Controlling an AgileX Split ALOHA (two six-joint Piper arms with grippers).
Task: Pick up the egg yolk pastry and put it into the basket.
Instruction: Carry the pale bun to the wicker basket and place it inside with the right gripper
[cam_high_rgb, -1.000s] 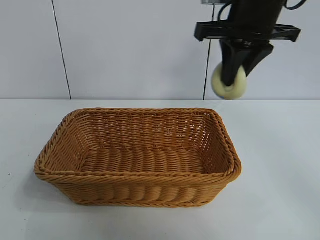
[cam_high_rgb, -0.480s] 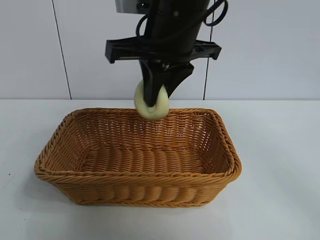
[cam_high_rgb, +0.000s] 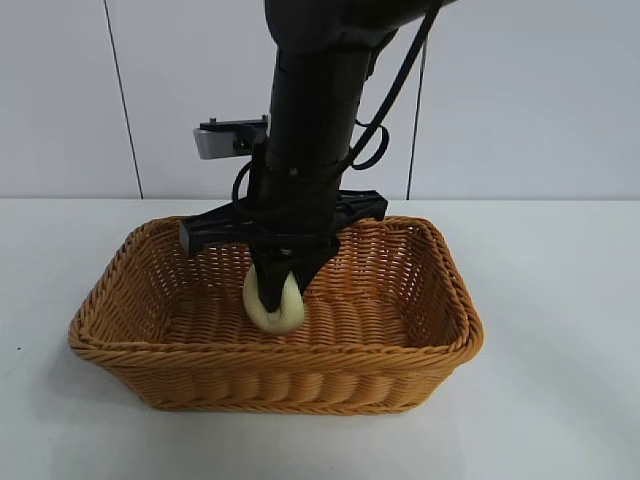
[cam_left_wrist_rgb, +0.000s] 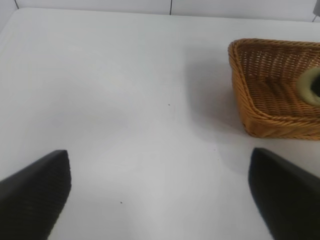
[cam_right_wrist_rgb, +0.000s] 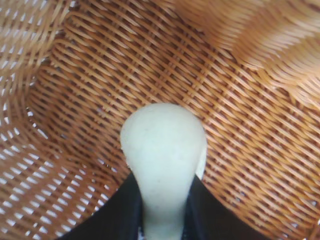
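Item: egg yolk pastry (cam_high_rgb: 273, 305). Location: inside the basket (cam_high_rgb: 110, 290), low over its woven floor toward the middle; whether it touches the weave I cannot tell. A second ago it hung high, beyond the basket's right far corner; half a second ago it was over the far rim; now it sits below rim level.

Item: my right gripper (cam_high_rgb: 280, 288). Condition: jaws clenched on the pastry, squeezing its soft body so it bulges out past the tips, as the right wrist view shows (cam_right_wrist_rgb: 164, 145). My arm has swung in from the right and come down into the basket.

Item: my left gripper (cam_left_wrist_rgb: 160, 200). Location: parked over bare surface (cam_left_wrist_rgb: 125, 100), well apart from the basket's left end. Condition: jaws spread wide, holding nothing.

Assessment: carry and descent look essentially done. What remains, as I judge it, is releasing the pastry and lifting clear. Risk: the doughy lump may cling to one jaw on release.
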